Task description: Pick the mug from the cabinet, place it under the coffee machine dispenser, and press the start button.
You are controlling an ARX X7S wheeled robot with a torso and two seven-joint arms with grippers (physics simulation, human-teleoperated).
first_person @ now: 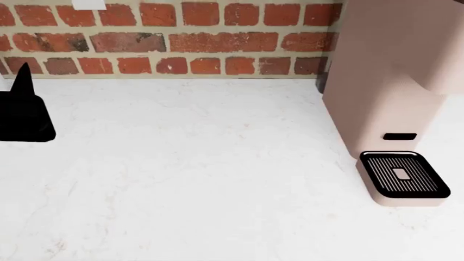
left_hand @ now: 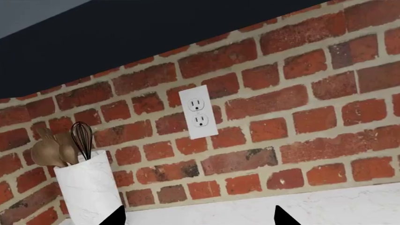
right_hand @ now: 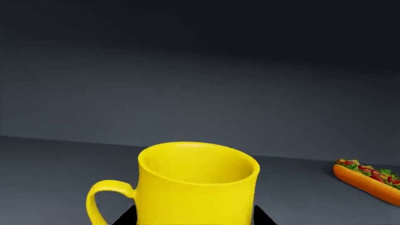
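Reaching into the cabinet, I am bringing my right hand (right_hand: 194, 218) around the upright mug (right_hand: 198, 185), fingers apart at either side, not clamped; its handle is pointing left. My left hand (left_hand: 198, 216), apart, is idling over the counter (first_person: 181, 174).

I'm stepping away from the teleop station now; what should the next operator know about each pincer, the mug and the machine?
Right pincer: its fingertips flank the mug low on both sides, but the view does not show whether it is shut on it. The mug stands upright on the grey cabinet shelf, with a hot dog farther along.
Left pincer: open, holding nothing, above the counter.
Coffee machine dispenser: drip tray is bare.
Done: reach to the mug.
Left: lift the mug out, set it on the tray, press start.
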